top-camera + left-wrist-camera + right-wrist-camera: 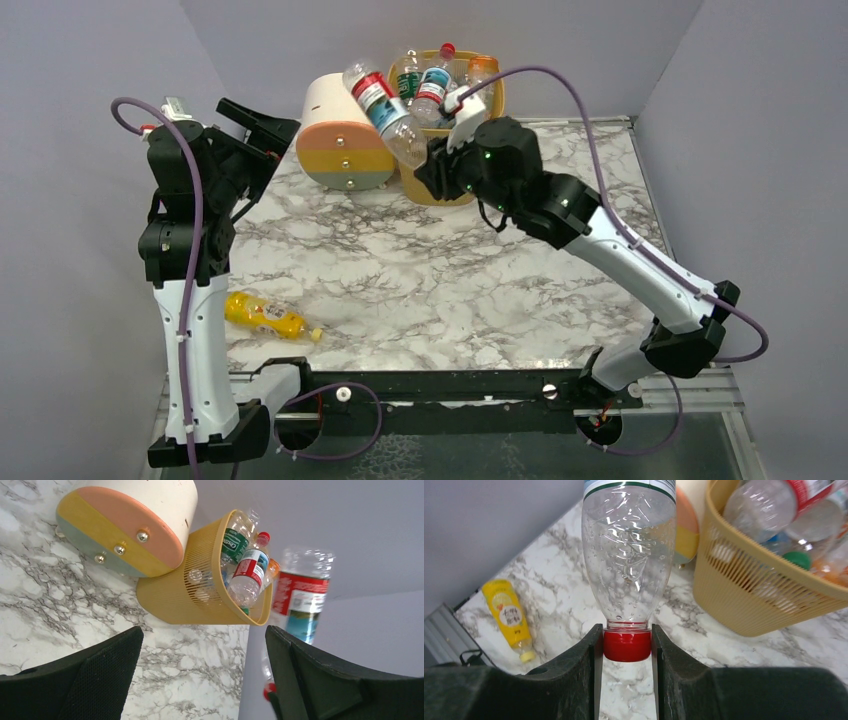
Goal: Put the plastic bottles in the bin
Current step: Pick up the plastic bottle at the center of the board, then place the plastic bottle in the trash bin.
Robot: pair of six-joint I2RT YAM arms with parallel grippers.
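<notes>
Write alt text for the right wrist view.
The right tool grips a clear bottle by its red cap, with the bottle's body pointing away over the marble table. The yellow bin, with other bottles inside, stands at right. A yellow bottle lies at left.

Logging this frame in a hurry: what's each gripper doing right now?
Left gripper: open, holding nothing.
Right gripper: closed on a red-capped clear bottle, gripping it at the cap.
</notes>
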